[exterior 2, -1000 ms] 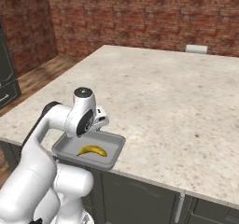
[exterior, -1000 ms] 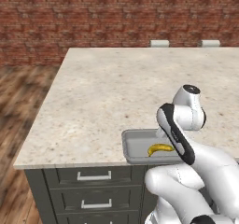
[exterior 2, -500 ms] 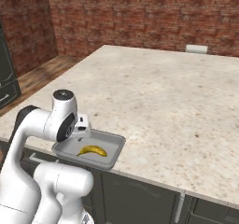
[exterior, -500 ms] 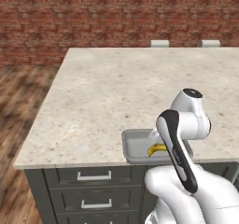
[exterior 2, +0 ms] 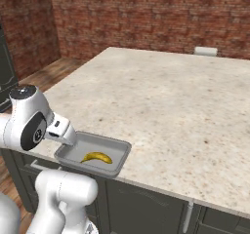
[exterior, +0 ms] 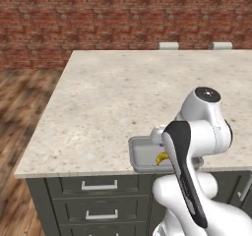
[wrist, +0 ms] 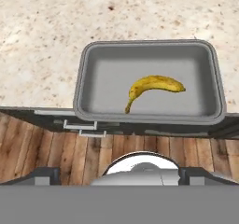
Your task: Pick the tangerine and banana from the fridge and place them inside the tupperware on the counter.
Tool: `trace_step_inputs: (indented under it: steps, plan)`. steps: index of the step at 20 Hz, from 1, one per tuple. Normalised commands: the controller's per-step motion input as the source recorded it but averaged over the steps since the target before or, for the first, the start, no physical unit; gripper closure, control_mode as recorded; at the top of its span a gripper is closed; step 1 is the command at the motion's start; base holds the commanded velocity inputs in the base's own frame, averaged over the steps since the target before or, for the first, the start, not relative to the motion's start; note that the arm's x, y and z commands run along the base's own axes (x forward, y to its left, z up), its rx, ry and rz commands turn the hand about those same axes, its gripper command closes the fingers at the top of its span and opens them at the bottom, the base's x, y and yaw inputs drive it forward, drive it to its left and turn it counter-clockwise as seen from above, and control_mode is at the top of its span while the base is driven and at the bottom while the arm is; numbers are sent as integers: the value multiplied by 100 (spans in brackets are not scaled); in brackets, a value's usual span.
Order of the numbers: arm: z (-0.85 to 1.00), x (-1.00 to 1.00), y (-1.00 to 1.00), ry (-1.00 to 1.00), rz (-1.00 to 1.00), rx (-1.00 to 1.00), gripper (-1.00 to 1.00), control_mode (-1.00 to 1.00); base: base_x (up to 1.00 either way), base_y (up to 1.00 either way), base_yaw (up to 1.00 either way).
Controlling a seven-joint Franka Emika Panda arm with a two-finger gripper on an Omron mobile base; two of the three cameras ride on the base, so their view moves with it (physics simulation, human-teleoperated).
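Observation:
The yellow banana [wrist: 154, 88] lies alone in the grey tupperware [wrist: 81, 78], which stands at the front edge of the beige counter [wrist: 46, 31]. My gripper [wrist: 120, 175] is open and holds nothing. It hangs drawn back over the counter's front edge, above and in front of the tray. In the right base view the banana [exterior 2: 96, 157] rests in the tupperware [exterior 2: 122, 152], with my hand [exterior 2: 59, 129] at the tray's left corner. In the left base view my arm covers most of the banana [exterior: 162, 158] and tupperware [exterior: 135, 154]. The tangerine and the fridge are out of view.
Dark grey drawers [exterior: 98, 186] with silver handles sit under the counter. A wooden floor [exterior: 19, 107] lies to the left and a brick wall [exterior: 123, 14] stands behind. Two chair tops [exterior: 169, 45] show at the far edge. The counter [exterior 2: 171, 96] stretches wide beyond the tray.
My arm has swung and the hand has drawn back from over the tray toward the counter's front edge. The banana has stayed in the tupperware.

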Motion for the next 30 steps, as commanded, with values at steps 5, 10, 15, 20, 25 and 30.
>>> trace_step_inputs:
  steps: [5,10,15,20,25,30]
  plan:
    - [11,-25,3,0,-33,0,-100,-100,0,0,0]
    - [-1,-29,2,-3,-3,0,-100,-100,0,0,0]
    - [-2,-9,5,-1,0,0,-100,100,-41,56,25]
    - [0,0,0,0,0,0,-100,100,-35,100,51]
    - [0,0,0,0,0,0,-100,100,-13,100,46]
    - [0,0,0,0,0,0,-100,100,22,76,5]
